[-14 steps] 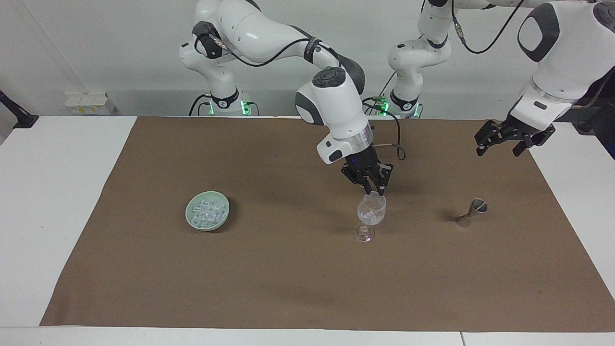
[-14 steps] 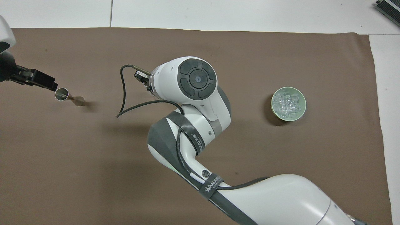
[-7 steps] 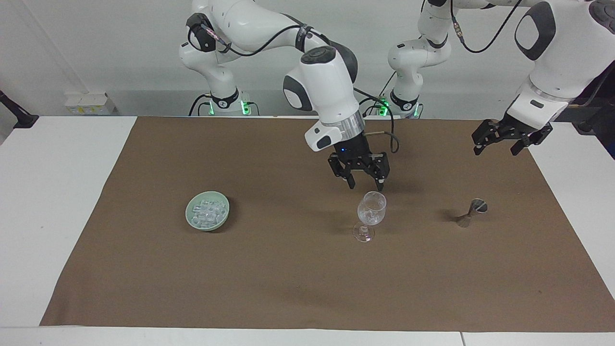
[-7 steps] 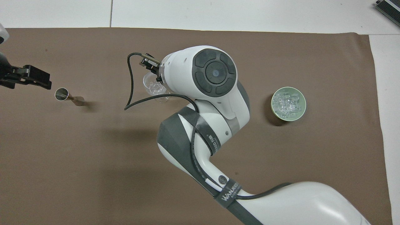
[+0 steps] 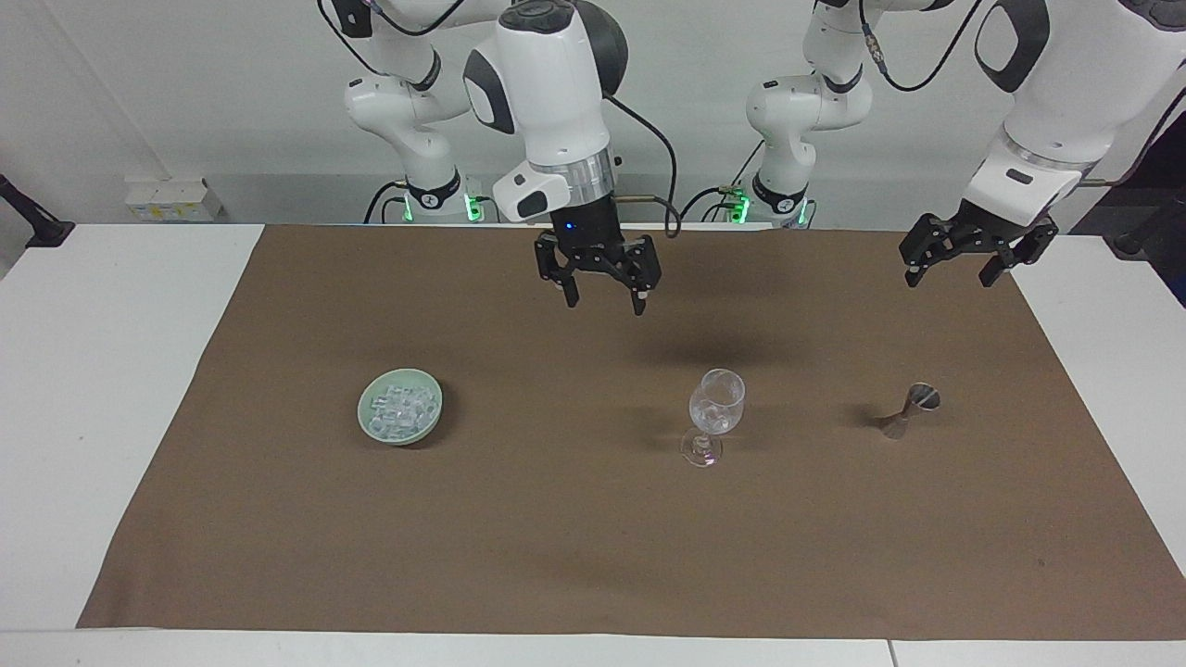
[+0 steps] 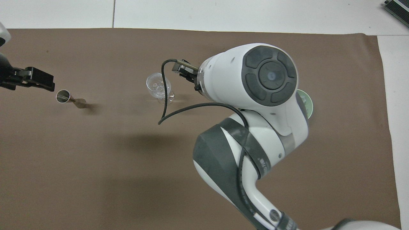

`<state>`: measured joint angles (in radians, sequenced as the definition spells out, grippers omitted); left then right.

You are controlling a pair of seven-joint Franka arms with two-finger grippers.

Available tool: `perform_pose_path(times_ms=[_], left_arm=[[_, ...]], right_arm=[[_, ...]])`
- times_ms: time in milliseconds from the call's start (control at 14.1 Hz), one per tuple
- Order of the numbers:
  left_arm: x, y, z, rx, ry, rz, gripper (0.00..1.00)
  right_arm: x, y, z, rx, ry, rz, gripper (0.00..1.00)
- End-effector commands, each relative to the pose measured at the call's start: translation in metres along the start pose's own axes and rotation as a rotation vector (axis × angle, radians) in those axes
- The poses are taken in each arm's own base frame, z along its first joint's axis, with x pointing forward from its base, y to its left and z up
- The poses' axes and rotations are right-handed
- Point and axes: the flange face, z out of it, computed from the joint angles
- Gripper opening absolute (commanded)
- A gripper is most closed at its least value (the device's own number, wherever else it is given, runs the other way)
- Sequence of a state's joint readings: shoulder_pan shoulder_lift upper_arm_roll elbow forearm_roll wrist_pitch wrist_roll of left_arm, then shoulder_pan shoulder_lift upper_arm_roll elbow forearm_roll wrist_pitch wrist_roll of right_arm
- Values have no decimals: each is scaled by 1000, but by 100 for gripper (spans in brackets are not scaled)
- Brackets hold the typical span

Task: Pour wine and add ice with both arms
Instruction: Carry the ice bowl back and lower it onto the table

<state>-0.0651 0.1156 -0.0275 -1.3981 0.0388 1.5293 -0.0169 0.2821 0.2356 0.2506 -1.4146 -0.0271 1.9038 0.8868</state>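
Observation:
A clear stemmed glass (image 5: 716, 408) (image 6: 158, 88) stands mid-mat with a few ice cubes (image 6: 156, 87) in its bowl. More ice (image 5: 400, 408) is heaped in a pale green bowl (image 5: 371, 428) toward the right arm's end; in the overhead view the right arm covers all but the bowl's rim (image 6: 307, 103). My right gripper (image 5: 605, 304) hangs open and empty, high over the mat between the glass and the bowl. My left gripper (image 5: 947, 278) (image 6: 44, 83) is open and empty, raised over the mat by the steel jigger (image 5: 911, 408) (image 6: 67, 97). No wine is in view.
A brown mat (image 5: 556, 537) covers most of the white table (image 5: 111, 389). The jigger stands toward the left arm's end, level with the glass. A small white box (image 5: 171, 199) sits off the table's corner near the right arm's base.
My right gripper opened just above the glass, then rose and swung back toward the robots and the bowl's end. The left gripper lifted slightly.

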Motion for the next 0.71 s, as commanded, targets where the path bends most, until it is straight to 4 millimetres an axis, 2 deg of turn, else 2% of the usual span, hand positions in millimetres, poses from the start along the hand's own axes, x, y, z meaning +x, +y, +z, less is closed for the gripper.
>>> perform_pose_path(times_ms=[0,142,356,640], left_arm=[[-7,-4,-3,-52,3,-19,100],[-9,-7,-4,-57,-1,-28,100],[-11,-14,-6,-46,-3,-28,100],[-8,-14,-2,-44,-3,-21,100]], right_arm=[[13,49,-25,-89,-15,-83,100],[25,81,-44,-138,-46,-136,100],[46,129,-61,-184,-92,-216,100],[55,149,-74,-195,-105,-254,100]])
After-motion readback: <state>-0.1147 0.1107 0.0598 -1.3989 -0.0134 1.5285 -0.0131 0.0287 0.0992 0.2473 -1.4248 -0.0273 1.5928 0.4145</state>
